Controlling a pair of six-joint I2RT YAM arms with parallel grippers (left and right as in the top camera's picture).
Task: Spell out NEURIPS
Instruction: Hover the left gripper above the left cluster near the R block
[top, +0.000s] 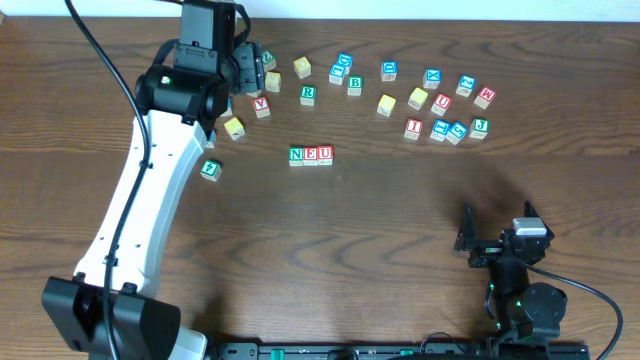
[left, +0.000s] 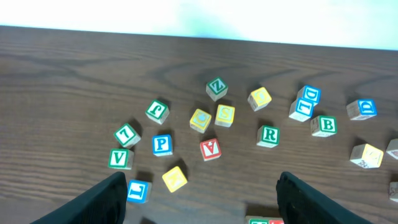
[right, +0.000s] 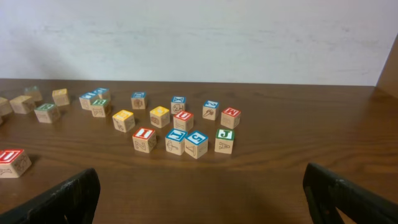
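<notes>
A green N (top: 296, 154), red E (top: 311, 154) and red U (top: 326, 154) stand side by side in a row at mid-table. The green R cube (top: 308, 94) (left: 268, 135) lies behind that row. A red I cube (top: 413, 127) (right: 144, 134) sits in the right cluster. In the left wrist view a blue P cube (left: 161, 144) and a yellowish S cube (left: 225, 114) lie among loose cubes. My left gripper (top: 245, 62) (left: 200, 186) hangs open over the back-left cluster, holding nothing. My right gripper (top: 497, 222) (right: 200, 177) stands open and empty at the front right.
Other letter cubes lie scattered along the back: a red V (left: 210, 149), a green B (left: 324, 125), a plain yellow cube (left: 175, 178), a green J (right: 224, 134). A lone green cube (top: 210, 168) sits beside my left arm (top: 150, 190).
</notes>
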